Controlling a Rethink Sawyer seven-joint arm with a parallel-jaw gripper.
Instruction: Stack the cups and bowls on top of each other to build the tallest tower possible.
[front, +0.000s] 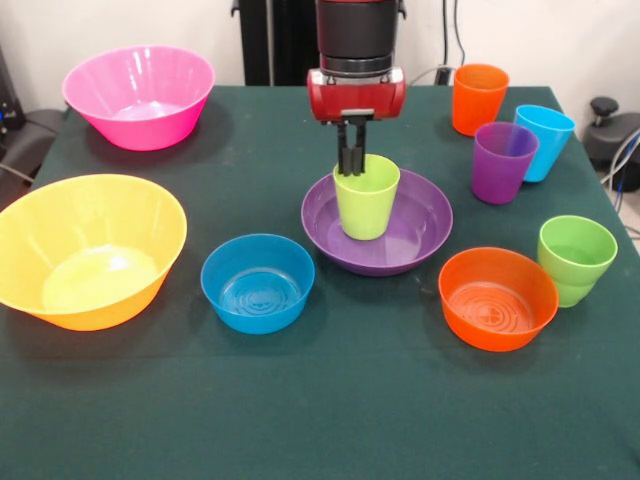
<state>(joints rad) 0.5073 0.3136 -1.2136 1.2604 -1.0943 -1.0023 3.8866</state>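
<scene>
My claw (352, 160) hangs not quite straight down over the middle of the surface (330, 410), its dark fingers pressed close together at the far rim of the lime-yellow cup (366, 200). They look to be pinching that rim, one finger seemingly inside the cup; I cannot make out the contact itself.

The lime-yellow cup stands upright, mouth up, inside the wide purple bowl (420, 232), roughly at its centre. That pair is all there is of the tower (377, 225).

Just beside the purple bowl, toward the camera on the picture's left: small blue bowl (258, 283), upright, alone on the cloth. On the picture's right, also near: small orange bowl (498, 298), upright. Green cup (576, 259) close beside the orange bowl, further right.

Behind those, toward my base: purple cup (503, 162) with the light blue cup (544, 141) partly hidden behind it, and the orange cup (479, 98) standing a little apart near the far edge.

Picture's left side: big yellow-orange bowl (88, 250) near the edge; big pink bowl (139, 96) at the far corner, well apart from everything else.
</scene>
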